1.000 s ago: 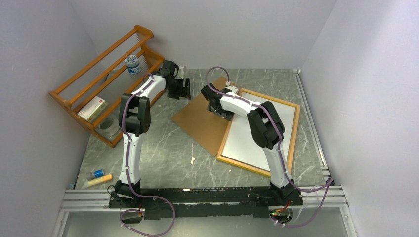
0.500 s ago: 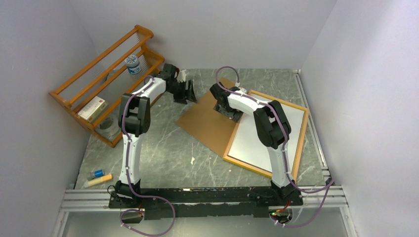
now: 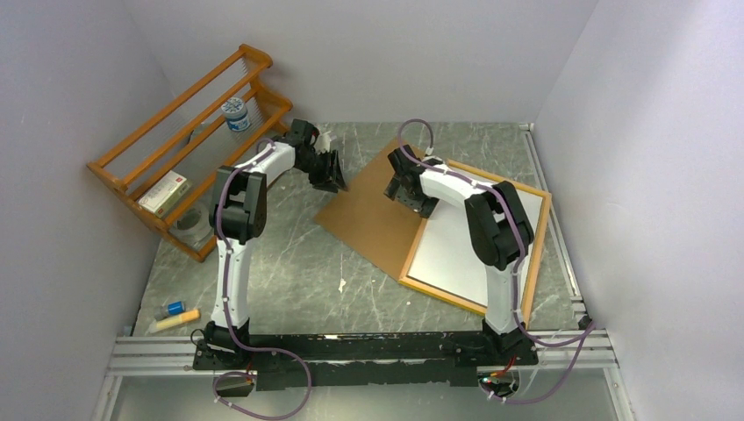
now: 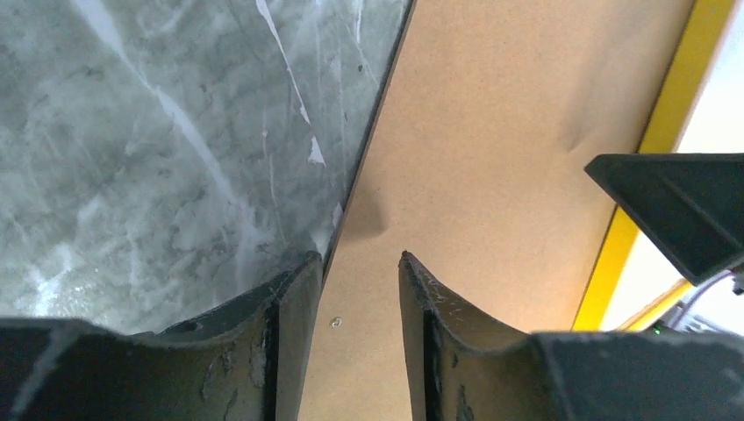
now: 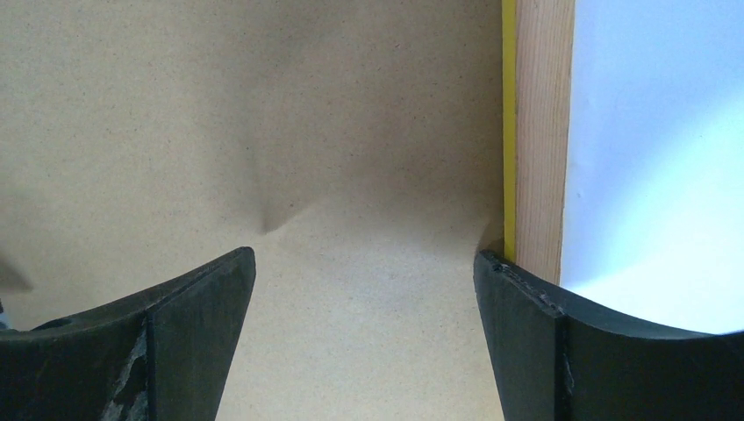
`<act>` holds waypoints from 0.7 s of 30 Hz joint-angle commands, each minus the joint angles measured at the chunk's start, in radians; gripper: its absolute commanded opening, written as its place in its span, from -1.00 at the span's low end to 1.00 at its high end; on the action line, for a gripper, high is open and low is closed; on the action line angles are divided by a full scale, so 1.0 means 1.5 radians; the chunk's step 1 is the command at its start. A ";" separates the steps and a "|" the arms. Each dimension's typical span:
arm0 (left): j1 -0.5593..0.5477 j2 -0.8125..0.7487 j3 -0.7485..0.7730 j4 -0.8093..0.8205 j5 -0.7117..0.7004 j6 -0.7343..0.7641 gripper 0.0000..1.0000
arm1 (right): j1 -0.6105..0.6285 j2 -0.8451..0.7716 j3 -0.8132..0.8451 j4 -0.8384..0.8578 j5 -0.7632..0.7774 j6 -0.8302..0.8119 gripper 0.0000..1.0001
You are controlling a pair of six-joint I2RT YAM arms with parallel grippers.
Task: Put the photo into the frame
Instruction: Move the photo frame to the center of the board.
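The frame (image 3: 439,296) lies back up on the grey table (image 3: 289,272), right of centre in the top view, its wood-orange border showing. The photo (image 3: 447,254) rests inside that border, white side up. A brown hardboard panel (image 3: 368,219) lies against the frame's left edge. The left fingers (image 4: 303,281) stand partly open with a narrow gap, over the panel's left edge where it meets the table, holding nothing. The right fingers (image 5: 219,281) are spread wide over the panel, one tip at the frame's wooden rail, also holding nothing. An orange slatted rack (image 3: 175,149) stands at upper left
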 commanded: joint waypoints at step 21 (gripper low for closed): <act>-0.064 -0.112 -0.134 0.076 -0.018 -0.050 -0.29 | -0.036 -0.004 -0.073 0.059 -0.113 -0.035 0.82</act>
